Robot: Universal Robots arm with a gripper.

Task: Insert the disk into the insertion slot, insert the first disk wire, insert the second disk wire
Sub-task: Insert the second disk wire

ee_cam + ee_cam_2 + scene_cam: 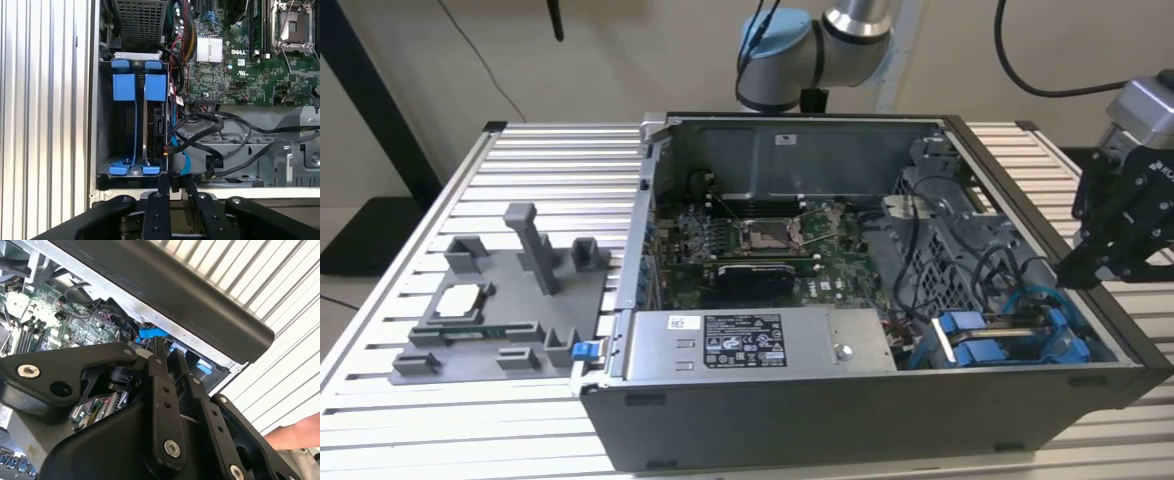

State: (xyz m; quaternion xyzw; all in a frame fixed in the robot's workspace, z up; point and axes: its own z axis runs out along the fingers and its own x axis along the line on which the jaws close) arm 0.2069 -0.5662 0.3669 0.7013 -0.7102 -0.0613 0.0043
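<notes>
The disk [155, 125] stands edge-on inside the insertion slot [102, 125], held in its blue carrier [155, 86], with a second blue carrier [123, 87] beside it. In the exterior view the disk [987, 340] sits in the case's front corner on the exterior view's right. A blue wire [183, 162] and black wires [220, 125] run along the disk's side; whether they are plugged in cannot be told. My gripper [1083, 272] hangs just outside the case wall, above the slot. Its fingertips [163, 184] sit apart with nothing between them; the gripper [167, 352] is open.
The open computer case [854, 420] lies on a slatted metal table [547, 150]. Inside are the motherboard [761, 240] and a grey power-supply box [747, 342]. A grey fixture tray [494, 310] with upright posts stands on the exterior view's left. A person's hand [295, 432] is near the wrist.
</notes>
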